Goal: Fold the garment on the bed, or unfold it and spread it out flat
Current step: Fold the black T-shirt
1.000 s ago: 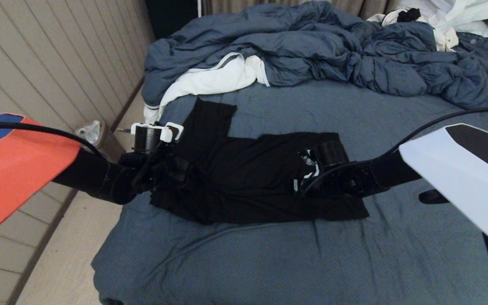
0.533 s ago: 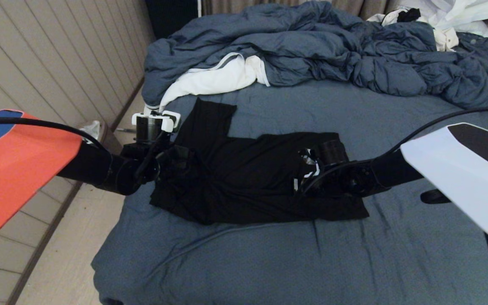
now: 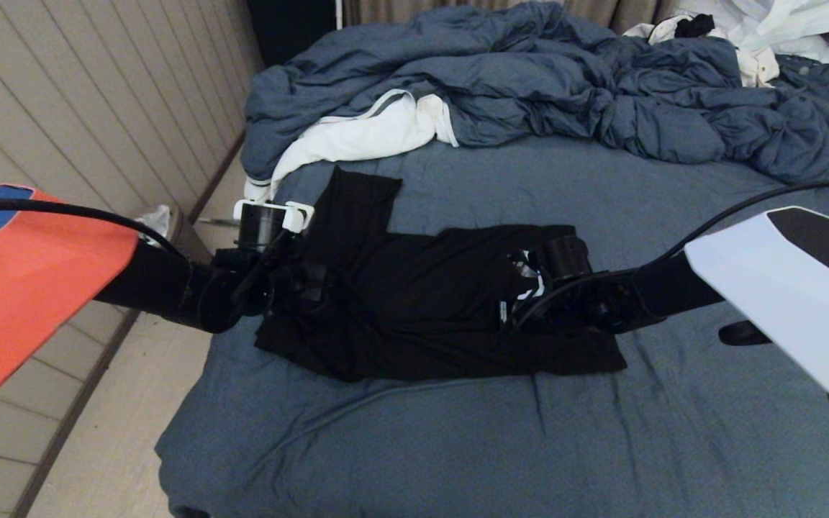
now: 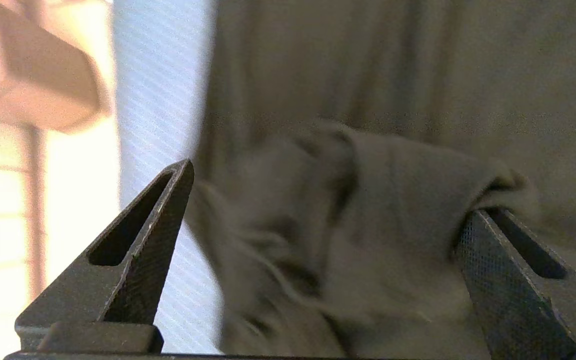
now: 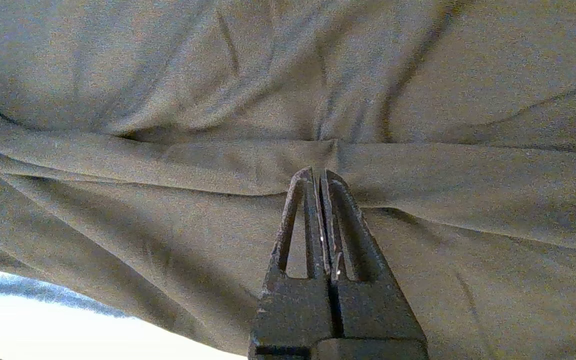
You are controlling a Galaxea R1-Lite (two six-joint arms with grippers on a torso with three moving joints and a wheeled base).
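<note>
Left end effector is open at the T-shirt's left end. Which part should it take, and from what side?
Probably the bunched ridge of the black T-shirt raised between the open left end effector fingers, approached from the bed's left edge, where the shirt's end lies. That hump stands proud of the sheet. The right end effector is shut on the other end.

Setting: we are in a lived-in home bedroom. A large bed [image 3: 673, 446] with a slate-blue sheet fills most of the head view. At its far end we note a rumpled blue-grey duvet [image 3: 565, 79], unmade, with a white cloth [image 3: 357, 137] tucked at its left edge and more white laundry [image 3: 781, 29] at the far right. Pale panelled wall [image 3: 98, 93] on the left; light floor [image 3: 112, 446] beside the bed.
</note>
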